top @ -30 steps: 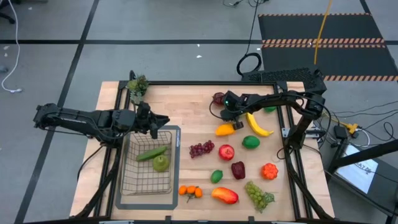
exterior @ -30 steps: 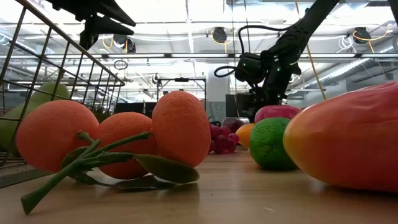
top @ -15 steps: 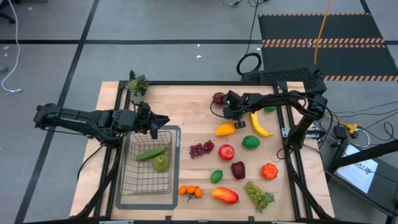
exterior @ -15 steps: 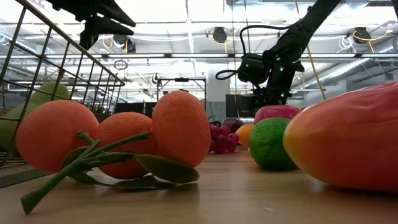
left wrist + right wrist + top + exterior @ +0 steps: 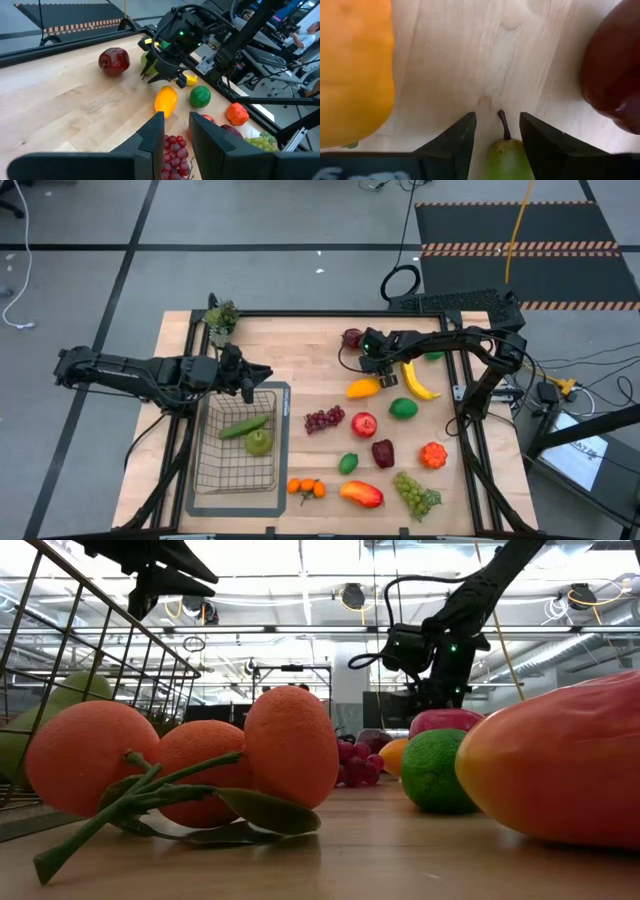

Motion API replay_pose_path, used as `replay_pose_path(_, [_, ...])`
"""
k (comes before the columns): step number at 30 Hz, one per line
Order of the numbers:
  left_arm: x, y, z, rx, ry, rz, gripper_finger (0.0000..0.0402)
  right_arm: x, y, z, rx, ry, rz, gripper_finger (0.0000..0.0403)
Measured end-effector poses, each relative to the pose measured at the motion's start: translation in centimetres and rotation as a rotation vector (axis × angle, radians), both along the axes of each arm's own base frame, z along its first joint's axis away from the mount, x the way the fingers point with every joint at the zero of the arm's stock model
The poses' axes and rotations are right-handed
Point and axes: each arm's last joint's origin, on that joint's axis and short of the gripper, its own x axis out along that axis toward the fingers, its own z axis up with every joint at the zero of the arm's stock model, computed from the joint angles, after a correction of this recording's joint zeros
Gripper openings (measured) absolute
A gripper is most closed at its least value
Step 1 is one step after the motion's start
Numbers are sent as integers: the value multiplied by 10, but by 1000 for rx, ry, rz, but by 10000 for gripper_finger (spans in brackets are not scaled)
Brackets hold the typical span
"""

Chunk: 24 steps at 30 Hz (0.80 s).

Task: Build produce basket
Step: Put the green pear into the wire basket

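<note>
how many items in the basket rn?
2. A cucumber lies across the middle of the basket, and a green fruit sits beside it, toward the front edge. Nothing else shows through the mesh.

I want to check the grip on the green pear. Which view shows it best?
The right wrist view: the green pear, stem up, sits between the right tool fingers. The left wrist view shows only a green sliver under that tool; the high view hides it beneath the arm; the low view doesn't show it.

Robotics lab: hazard-striped mat [image 5: 520, 248], floor cables.
</note>
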Motion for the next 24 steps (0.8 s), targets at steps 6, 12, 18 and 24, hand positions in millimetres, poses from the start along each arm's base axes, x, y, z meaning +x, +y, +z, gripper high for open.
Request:
replay_pose_path(6, [0, 0, 0, 1, 0, 3, 90, -1, -4, 0, 0, -13, -6, 107])
replay_pose_path(12, [0, 0, 0, -7, -3, 6, 90, -3, -10, -6, 28, -3, -23, 62])
replay_pose_path(18, [0, 0, 0, -26, -11, 12, 90, -3, -9, -7, 20, 4, -16, 17])
replay_pose_path(24, [0, 0, 0, -28, -13, 13, 90, -3, -9, -4, 5, -3, -38, 4])
